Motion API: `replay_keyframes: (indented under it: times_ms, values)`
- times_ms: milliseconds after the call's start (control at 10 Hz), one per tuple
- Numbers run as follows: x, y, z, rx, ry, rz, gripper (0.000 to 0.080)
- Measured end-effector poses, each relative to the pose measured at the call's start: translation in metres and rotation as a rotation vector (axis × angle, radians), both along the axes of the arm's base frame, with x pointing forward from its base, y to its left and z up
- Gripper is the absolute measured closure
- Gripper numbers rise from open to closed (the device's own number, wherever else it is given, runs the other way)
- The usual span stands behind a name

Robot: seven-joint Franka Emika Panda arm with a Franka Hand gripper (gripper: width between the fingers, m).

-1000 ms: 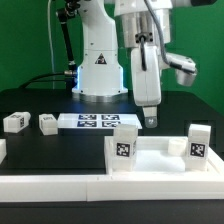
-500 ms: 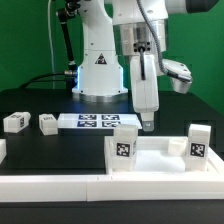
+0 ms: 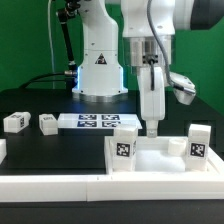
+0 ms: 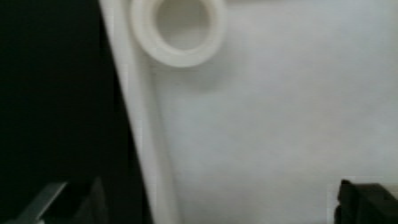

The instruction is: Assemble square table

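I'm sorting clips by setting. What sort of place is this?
Probably a robotics lab bench: a white robot arm stands on a black table, beside a marker board and small tagged white legs.

No words or numbers can be read anywhere. There are only black-and-white square tags. One tag is on the front of the left standing leg (image 3: 123, 151). One more is on the right standing leg (image 3: 197, 149). The marker board (image 3: 98, 122) has two rows of them. The first loose leg (image 3: 15, 122) and the second loose leg (image 3: 47, 123) show dark tag marks, too small to make out. The robot base (image 3: 100, 70) has a small dark triangle sign.
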State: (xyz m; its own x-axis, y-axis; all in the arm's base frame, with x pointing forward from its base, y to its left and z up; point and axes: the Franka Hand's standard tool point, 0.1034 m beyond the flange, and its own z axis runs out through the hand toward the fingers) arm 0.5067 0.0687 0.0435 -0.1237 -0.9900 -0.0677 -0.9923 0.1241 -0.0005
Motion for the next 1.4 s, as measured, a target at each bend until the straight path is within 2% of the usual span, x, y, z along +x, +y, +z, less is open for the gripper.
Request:
replay_keyframes:
  times_ms: [100,400,700,1000,1200,1300,1400]
  values:
    - [-0.005,0.004,-0.007,-0.008,0.013,0.011,0.0151]
    - [-0.008,0.006,-0.017,-0.03,0.01,0.027,0.0151]
    - [-0.017,0.003,-0.036,-0.055,0.038,0.042,0.0151]
    - [-0.017,0.001,-0.038,-0.06,0.038,0.041,0.0151]
    - [-0.017,0.001,-0.038,-0.06,0.038,0.041,0.0413]
    - [-0.017,0.001,-0.038,-0.06,0.038,0.041,0.0413]
    - [-0.017,0.001,-0.038,-0.06,0.038,0.041,0.0598]
